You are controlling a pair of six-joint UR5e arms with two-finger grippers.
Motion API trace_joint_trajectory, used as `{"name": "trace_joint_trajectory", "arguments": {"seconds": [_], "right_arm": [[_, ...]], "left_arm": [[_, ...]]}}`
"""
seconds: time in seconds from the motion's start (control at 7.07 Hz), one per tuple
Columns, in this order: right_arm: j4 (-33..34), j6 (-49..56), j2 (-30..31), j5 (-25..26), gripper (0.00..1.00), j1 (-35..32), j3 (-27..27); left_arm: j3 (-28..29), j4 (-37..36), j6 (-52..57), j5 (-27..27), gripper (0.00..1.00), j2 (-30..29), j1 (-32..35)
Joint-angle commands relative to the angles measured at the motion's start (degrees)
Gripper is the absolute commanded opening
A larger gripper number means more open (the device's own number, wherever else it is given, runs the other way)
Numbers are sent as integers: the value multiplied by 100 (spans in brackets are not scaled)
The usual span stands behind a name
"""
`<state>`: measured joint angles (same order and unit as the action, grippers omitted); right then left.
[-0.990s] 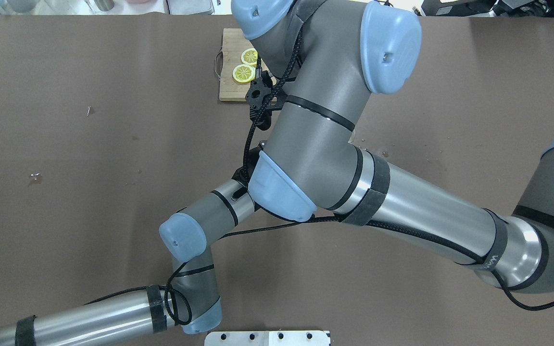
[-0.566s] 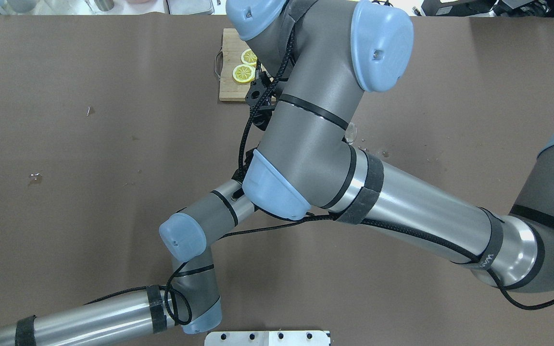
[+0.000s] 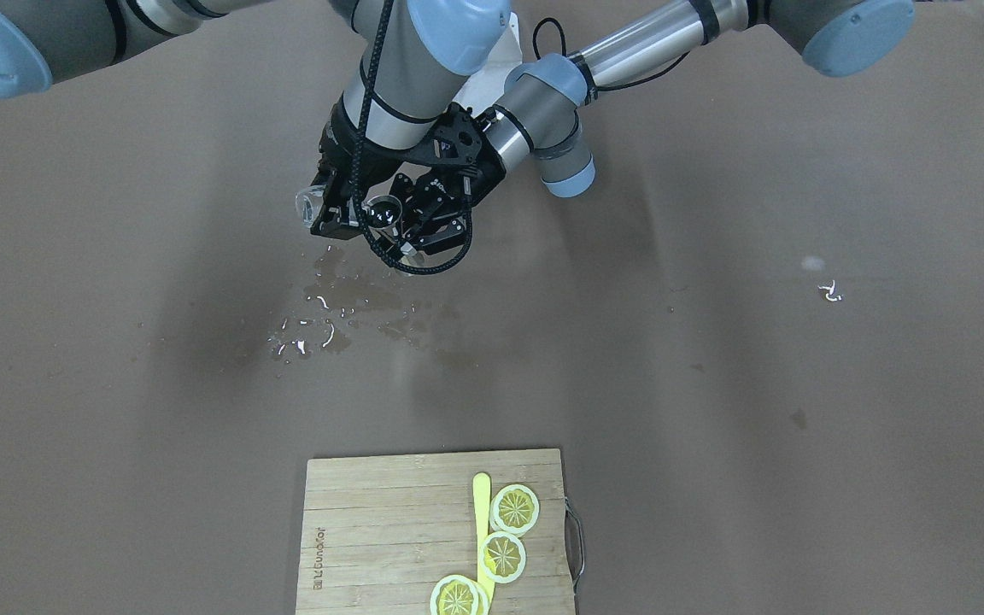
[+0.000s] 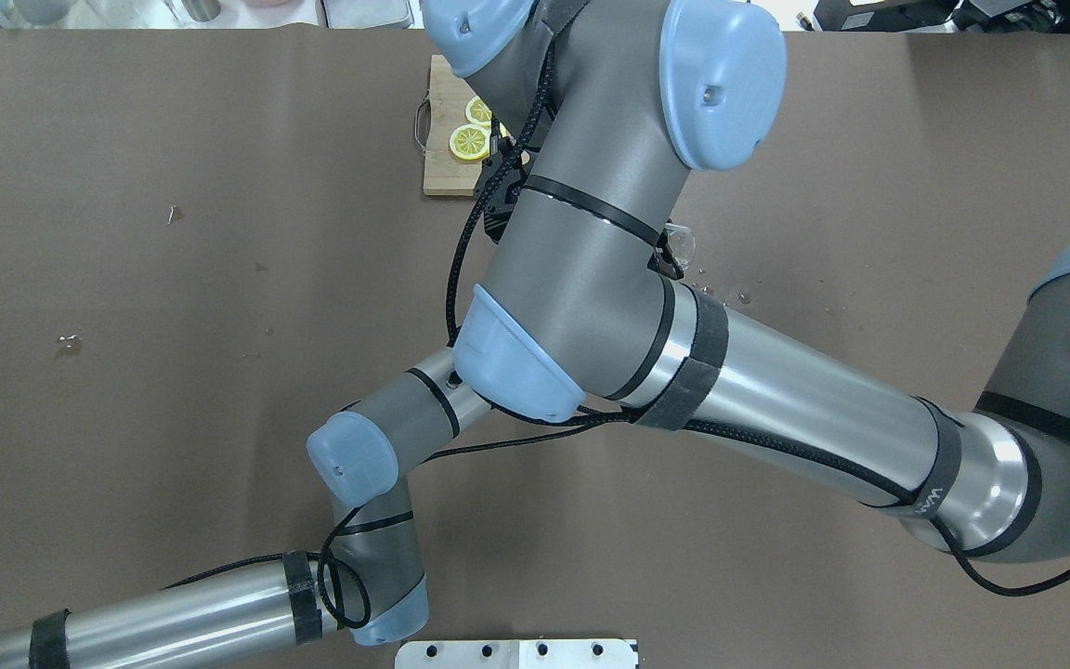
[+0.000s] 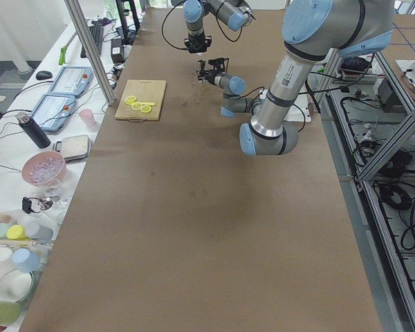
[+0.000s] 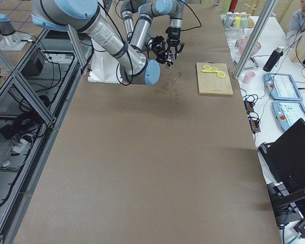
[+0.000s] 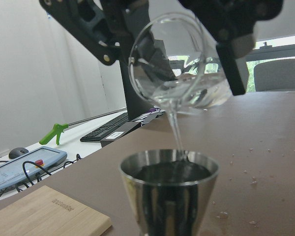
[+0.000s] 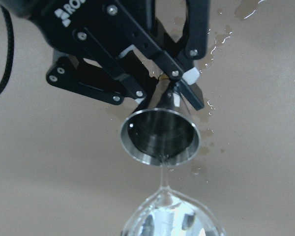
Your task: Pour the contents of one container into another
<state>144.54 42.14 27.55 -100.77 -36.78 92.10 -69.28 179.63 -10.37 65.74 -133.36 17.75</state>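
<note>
A clear glass (image 7: 182, 69) is tilted mouth-down in the left wrist view, and a thin stream of water runs from its lip into a steel cup (image 7: 169, 196) just below. My right gripper (image 3: 331, 209) is shut on the glass (image 3: 309, 205). My left gripper (image 8: 164, 91) is shut on the narrow base of the steel cup (image 8: 160, 135), which stands upright with dark liquid inside. The two grippers meet above the table's middle, near the robot's side. In the overhead view only the glass's edge (image 4: 681, 243) peeks out beside the right forearm.
Spilled water drops (image 3: 330, 316) wet the brown table under and in front of the grippers. A wooden cutting board (image 3: 372, 530) with lemon slices (image 3: 515, 508) and a yellow knife lies at the far edge. Operator gear sits on a side bench (image 5: 41, 166).
The right arm's forearm and wrist have swung leftward in the overhead view, and the glass's edge has come out from behind the forearm. The left arm has held still.
</note>
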Motion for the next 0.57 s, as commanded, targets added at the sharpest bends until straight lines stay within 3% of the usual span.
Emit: {"name": "trace_joint_trajectory", "arguments": {"seconds": [0.0,0.42], "right_arm": [[117,14,-118,188,0,83,-113],[153,14,-232,347,0,118,-349]], "left_arm": [[2,72,0,0,0,12,0],[-6,72,0,0,0,30,0]]}}
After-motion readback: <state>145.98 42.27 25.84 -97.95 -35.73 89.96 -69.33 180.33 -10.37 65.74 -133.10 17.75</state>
